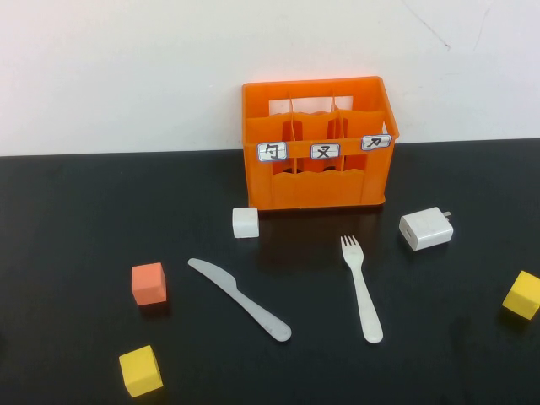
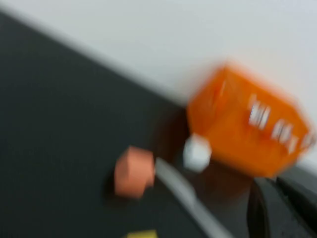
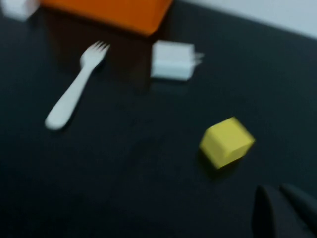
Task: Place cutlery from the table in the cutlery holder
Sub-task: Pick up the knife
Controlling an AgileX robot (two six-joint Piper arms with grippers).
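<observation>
White plastic knife [image 1: 239,299]: slim, lying diagonally on the glossy black surface [image 1: 76,211], left of centre. White four-tined fork [image 1: 361,288]: flat, tines toward the cutlery holder [image 1: 319,143], a bright orange three-compartment crate with three white labels, standing at the back. Left gripper [image 2: 280,208]: fingers closed, empty, above the surface. Right gripper [image 3: 282,210]: fingers closed, empty, near a yellow cube [image 3: 226,141].

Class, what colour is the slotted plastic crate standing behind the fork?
Bright orange plastic crate, with three white labels; clearest in the high view.
</observation>
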